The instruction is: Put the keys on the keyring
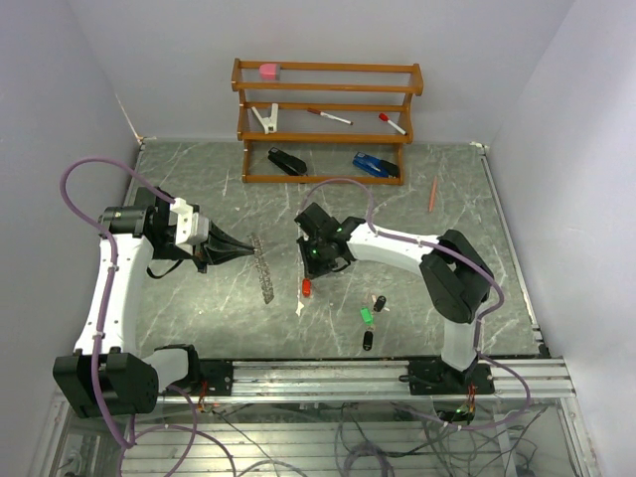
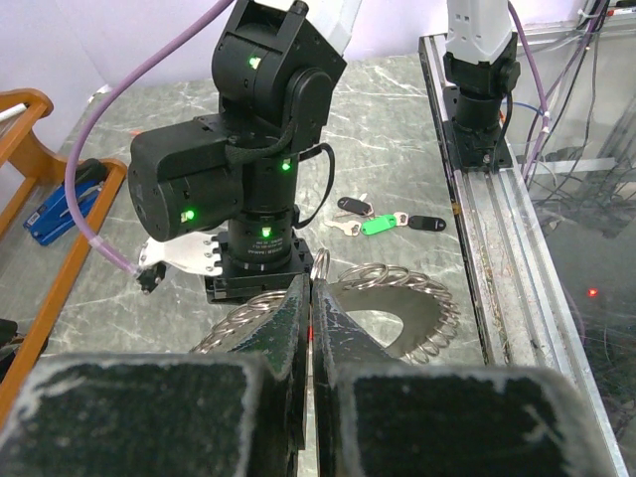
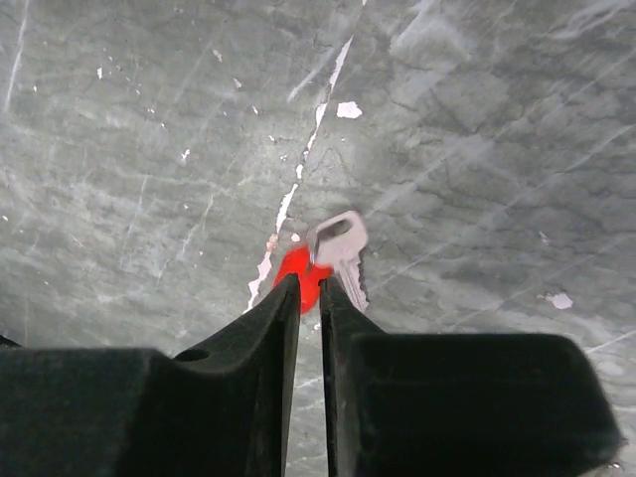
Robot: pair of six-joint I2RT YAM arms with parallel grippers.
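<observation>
The marble table (image 1: 199, 328) is hemmed by walls (image 1: 60, 79), far rack (image 1: 328, 68), near rail (image 1: 348, 373). The keyring (image 2: 397, 275) is clamped by the left gripper (image 2: 310, 296); the right gripper (image 3: 309, 286) is parted narrowly over a red key (image 3: 338, 243).

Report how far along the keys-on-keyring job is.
Done: no key looks threaded yet. In hand: the left claw is clamped on the keyring; the right claw has its tips at the red key, grip unclear. Left: the red key, the green key and two black keys, lying loose, all need threading.
</observation>
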